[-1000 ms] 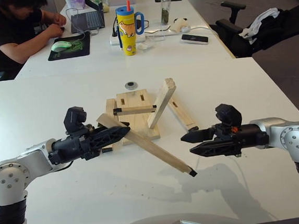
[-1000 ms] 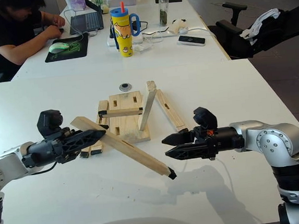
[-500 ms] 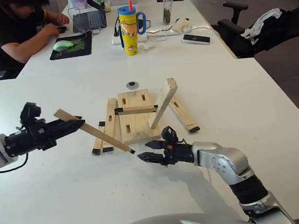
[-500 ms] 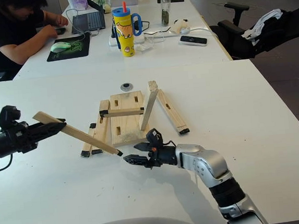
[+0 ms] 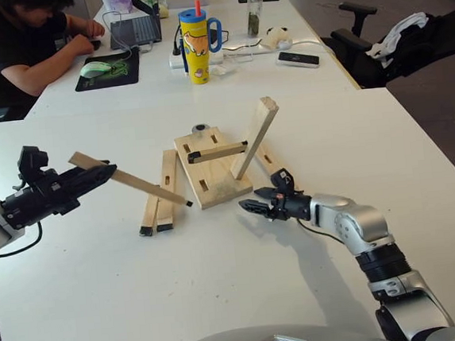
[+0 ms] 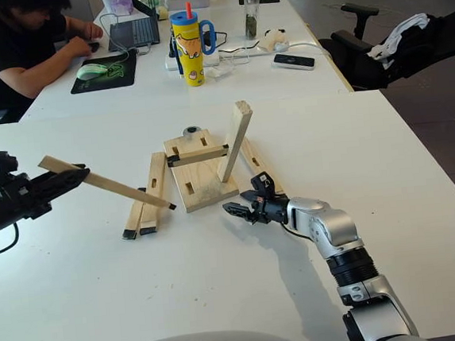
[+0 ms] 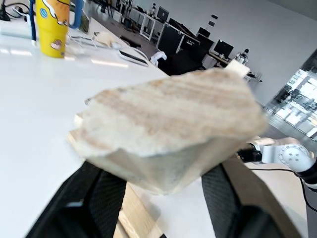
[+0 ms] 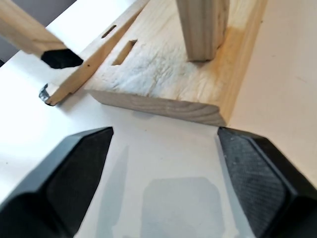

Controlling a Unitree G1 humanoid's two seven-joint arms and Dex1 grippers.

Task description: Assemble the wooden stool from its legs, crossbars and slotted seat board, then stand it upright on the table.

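The slotted seat board [image 5: 212, 176] lies flat mid-table with one leg [image 5: 255, 138] standing tilted in a slot and a crossbar [image 5: 218, 151] across it. My left gripper [image 5: 104, 173] is shut on another wooden leg [image 5: 145, 186], held slanting above the table, its black-capped tip [image 8: 61, 57] near the board's left side. In the left wrist view the leg's end [image 7: 168, 134] sits between the fingers [image 7: 101, 198]. My right gripper [image 5: 248, 206] is open, low over the table just in front of the board's near right corner [image 8: 198, 111]. Two more pieces [image 5: 160, 199] lie left of the board.
A further leg [image 5: 273, 166] lies behind the standing one. A small round object [image 5: 200, 128] sits beyond the board. The far table holds a yellow mug [image 5: 194, 38], a bottle [image 5: 255, 0], a phone [image 5: 296, 59] and a person's laptop. White table [image 5: 222, 291] stretches in front.
The seat board with its standing leg has turned and slid away from me. My right gripper has moved farther and to the right, following the board. The left arm drew the held leg slightly left.
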